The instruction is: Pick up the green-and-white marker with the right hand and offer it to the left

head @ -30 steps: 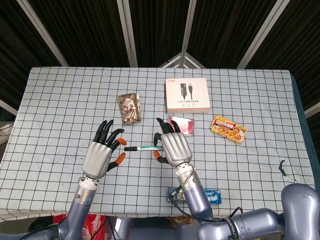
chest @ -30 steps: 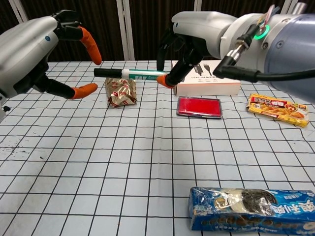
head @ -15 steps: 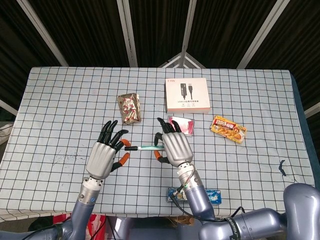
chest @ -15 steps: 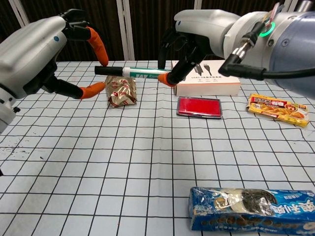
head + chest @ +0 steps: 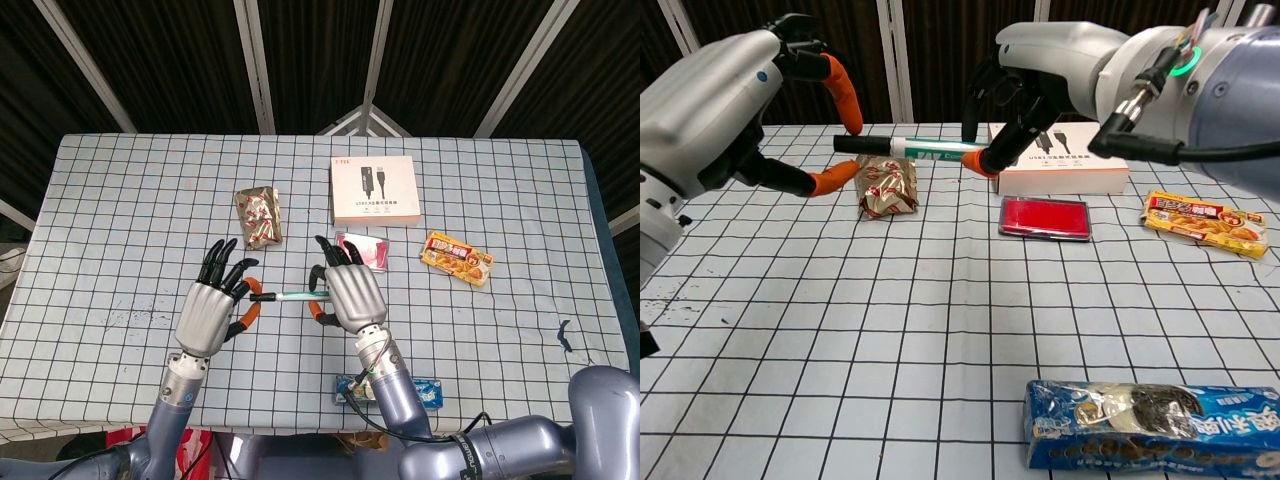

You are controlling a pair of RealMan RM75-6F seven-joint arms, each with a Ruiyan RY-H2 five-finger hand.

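white box [image 5: 374, 189], red case [image 5: 1045, 217], foil packet [image 5: 258, 216], snack pack [image 5: 457, 257], blue cookie pack [image 5: 1155, 425].

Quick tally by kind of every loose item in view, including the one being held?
Marker, held in the right hand: 1
Boxes, white cable box: 1
Red flat case: 1
Snack packs, foil, orange, blue cookies: 3
Total: 6

Green-and-white marker [image 5: 925, 150] (black cap); red case [image 5: 1044, 217]; black-gridded white tablecloth [image 5: 840, 340].
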